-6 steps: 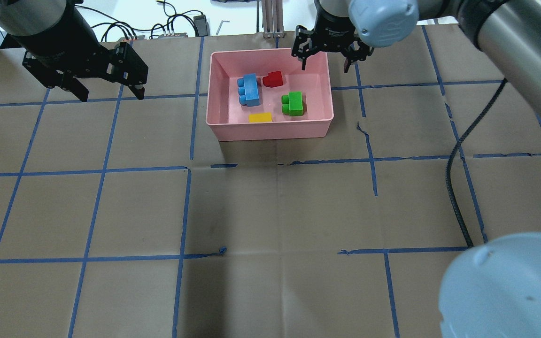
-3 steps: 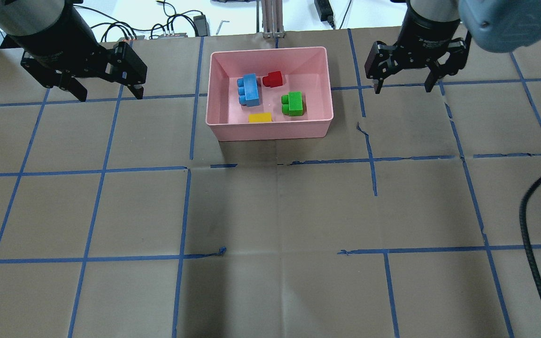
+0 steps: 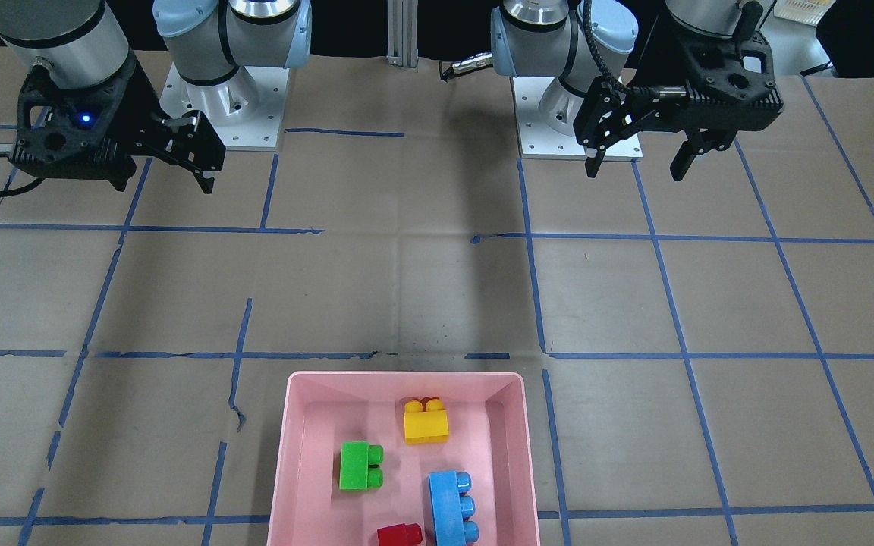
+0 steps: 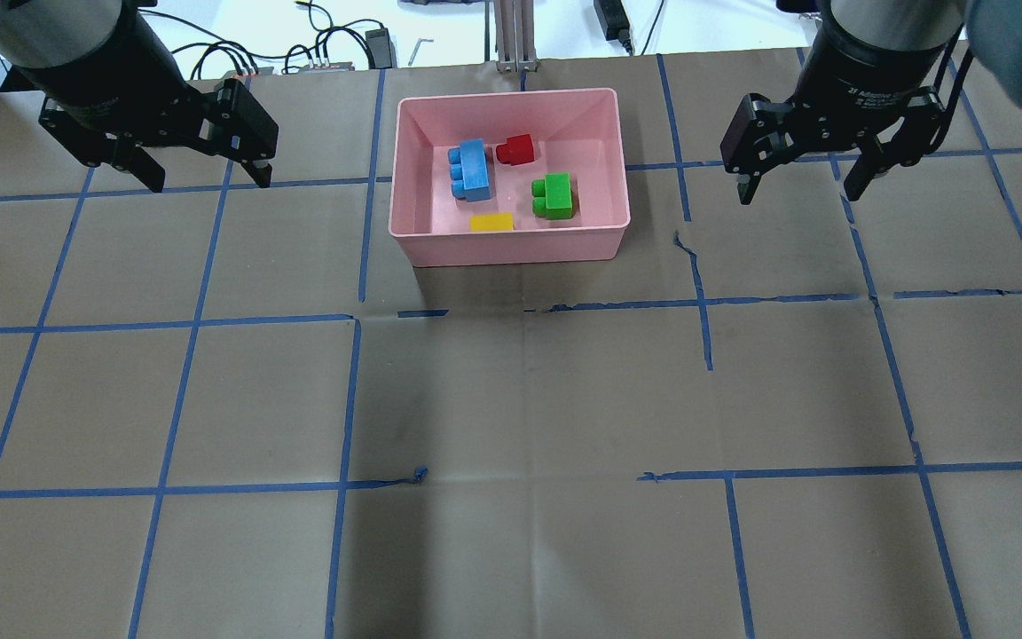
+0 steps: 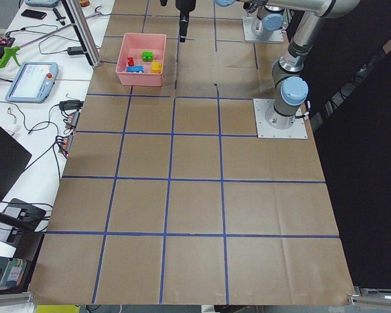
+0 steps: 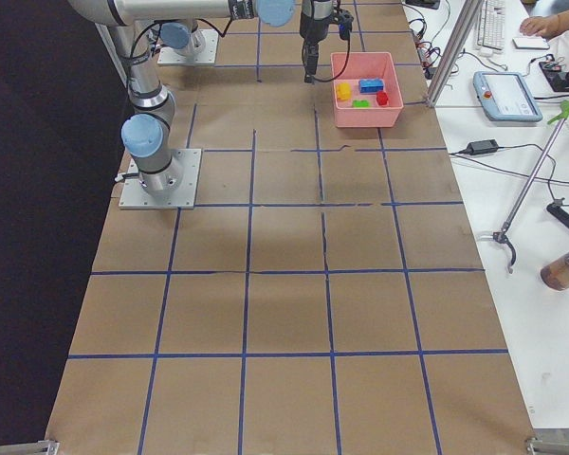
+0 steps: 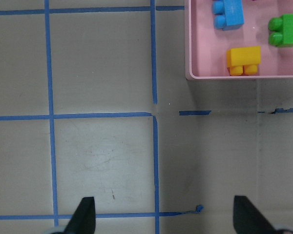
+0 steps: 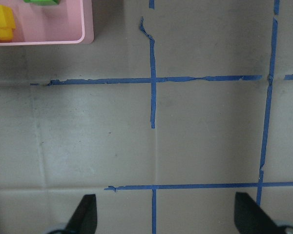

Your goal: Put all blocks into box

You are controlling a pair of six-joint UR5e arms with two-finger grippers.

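Note:
The pink box (image 4: 511,250) stands at the far middle of the table. All blocks lie inside it: blue (image 4: 470,170), red (image 4: 516,149), green (image 4: 554,196) and yellow (image 4: 491,222) against the near wall. My left gripper (image 4: 209,184) is open and empty, hovering left of the box. My right gripper (image 4: 799,197) is open and empty, hovering right of the box. The left wrist view shows the box corner (image 7: 188,48) with the yellow block (image 7: 243,59). The right wrist view shows a box corner (image 8: 88,29) with the yellow block and part of the green one at the top left.
The table is brown paper with a blue tape grid. Cables and adapters (image 4: 325,53) and an aluminium post (image 4: 515,35) lie beyond the far edge. A teach pendant (image 6: 505,95) rests on the side bench.
My right gripper has moved from above the box's far right corner out to the right and a little nearer, clear of the box. The left arm and the blocks have not moved.

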